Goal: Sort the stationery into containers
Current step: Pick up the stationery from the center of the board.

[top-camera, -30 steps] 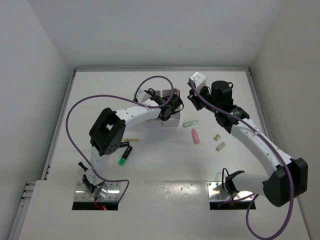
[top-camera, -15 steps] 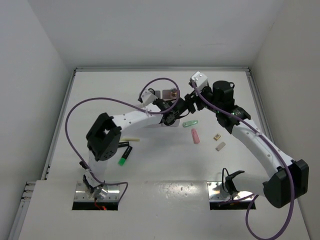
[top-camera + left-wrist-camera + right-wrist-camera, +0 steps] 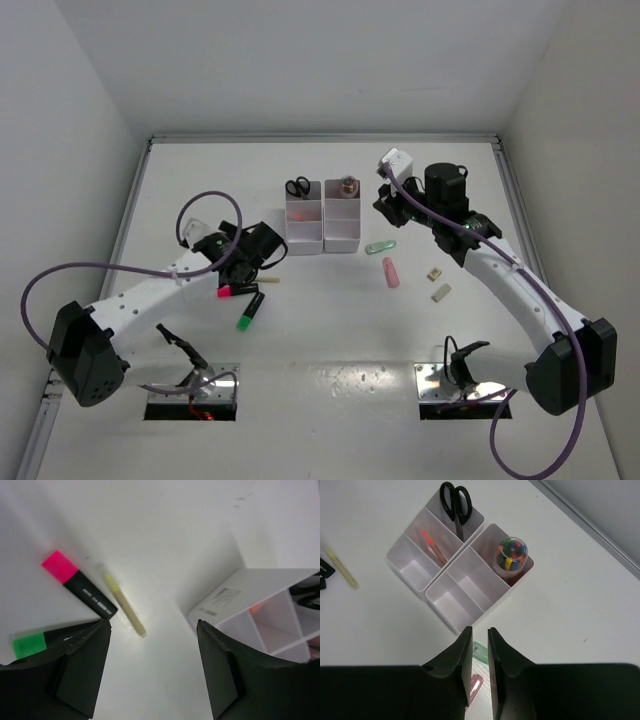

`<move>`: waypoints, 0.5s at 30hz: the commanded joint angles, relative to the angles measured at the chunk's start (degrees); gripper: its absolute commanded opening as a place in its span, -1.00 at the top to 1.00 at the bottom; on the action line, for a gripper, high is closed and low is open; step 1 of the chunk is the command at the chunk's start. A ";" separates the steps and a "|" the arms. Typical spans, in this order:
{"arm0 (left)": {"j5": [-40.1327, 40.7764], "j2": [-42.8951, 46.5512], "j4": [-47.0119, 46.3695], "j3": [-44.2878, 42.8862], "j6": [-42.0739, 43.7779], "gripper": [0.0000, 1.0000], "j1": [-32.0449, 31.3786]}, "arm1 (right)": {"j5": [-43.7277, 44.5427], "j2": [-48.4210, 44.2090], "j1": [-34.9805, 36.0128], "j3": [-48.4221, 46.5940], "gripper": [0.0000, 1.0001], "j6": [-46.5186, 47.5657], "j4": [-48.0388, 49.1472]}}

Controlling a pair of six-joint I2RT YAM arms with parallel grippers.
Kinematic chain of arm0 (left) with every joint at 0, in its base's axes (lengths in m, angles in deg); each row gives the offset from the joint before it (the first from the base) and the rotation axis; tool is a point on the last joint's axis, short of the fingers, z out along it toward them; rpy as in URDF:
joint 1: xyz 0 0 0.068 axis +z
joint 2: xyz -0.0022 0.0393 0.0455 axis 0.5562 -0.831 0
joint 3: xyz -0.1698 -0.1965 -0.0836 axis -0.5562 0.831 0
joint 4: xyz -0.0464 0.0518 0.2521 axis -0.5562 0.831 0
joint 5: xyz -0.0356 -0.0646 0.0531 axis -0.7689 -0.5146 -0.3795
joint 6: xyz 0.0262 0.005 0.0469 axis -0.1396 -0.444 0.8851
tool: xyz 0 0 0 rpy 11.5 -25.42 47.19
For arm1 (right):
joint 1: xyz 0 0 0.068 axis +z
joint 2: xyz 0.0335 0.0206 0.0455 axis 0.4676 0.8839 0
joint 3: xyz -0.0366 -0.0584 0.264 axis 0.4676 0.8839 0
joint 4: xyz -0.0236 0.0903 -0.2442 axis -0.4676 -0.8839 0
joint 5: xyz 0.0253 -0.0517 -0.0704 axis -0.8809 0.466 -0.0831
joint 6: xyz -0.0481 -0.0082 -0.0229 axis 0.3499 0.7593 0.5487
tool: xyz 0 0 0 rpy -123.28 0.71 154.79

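Two white containers stand side by side, the left one (image 3: 304, 238) and the right one (image 3: 342, 240). Black-handled scissors (image 3: 298, 187) stand in the left one's far compartment, and a pink stick (image 3: 435, 547) lies in its middle one. A tube of coloured bits (image 3: 511, 552) sits in the right one's far compartment. My left gripper (image 3: 270, 256) (image 3: 152, 625) is open and empty, well above the table beside the pink highlighter (image 3: 80, 582), the yellow stick (image 3: 125, 605) and the green highlighter (image 3: 248, 312). My right gripper (image 3: 385, 205) (image 3: 479, 632) is slightly open and empty above the green clip (image 3: 381, 246) and pink eraser (image 3: 391, 271).
Two small beige blocks (image 3: 433, 272) (image 3: 441, 292) lie right of the eraser. The left container's corner (image 3: 225, 600) is close on the right of my left gripper. White walls enclose the table on three sides.
My left arm has pulled back from over the containers toward the near left and now hovers by the highlighters. The right arm has barely moved.
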 commanded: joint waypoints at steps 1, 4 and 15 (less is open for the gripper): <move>-10.08 -0.33 -5.73 3.25 0.51 -0.50 3.14 | -1.72 0.12 0.00 -2.17 0.62 -0.36 0.27; -15.79 -3.49 -11.01 4.39 1.39 -0.48 5.61 | -1.72 0.12 0.00 -2.17 0.59 -0.36 0.27; -22.22 -20.80 -16.92 -2.98 2.00 -0.16 5.62 | -0.67 -0.41 0.00 -1.56 0.57 -0.36 0.27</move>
